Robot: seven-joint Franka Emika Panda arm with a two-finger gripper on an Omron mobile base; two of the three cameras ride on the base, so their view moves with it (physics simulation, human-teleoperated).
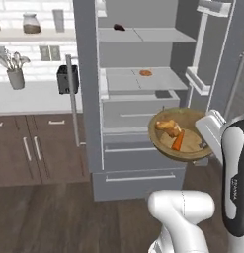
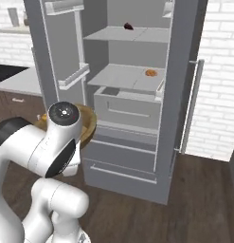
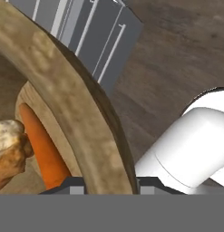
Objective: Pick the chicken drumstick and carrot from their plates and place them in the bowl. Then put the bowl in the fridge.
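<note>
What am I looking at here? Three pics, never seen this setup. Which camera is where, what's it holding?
This is a rendered kitchen with a white robot arm on a driving base. Two pictures come from cameras on the base, behind the arm to its left and right; the third looks along the hand. The two-finger gripper is shut on the rim of a wide, light-brown wooden bowl, carried in the air. In the bowl lie a golden-brown chicken drumstick and a slim orange carrot. Ahead stands the tall grey fridge, door open, with two small food items on its pale shelves. The floor is dark wood.
</note>
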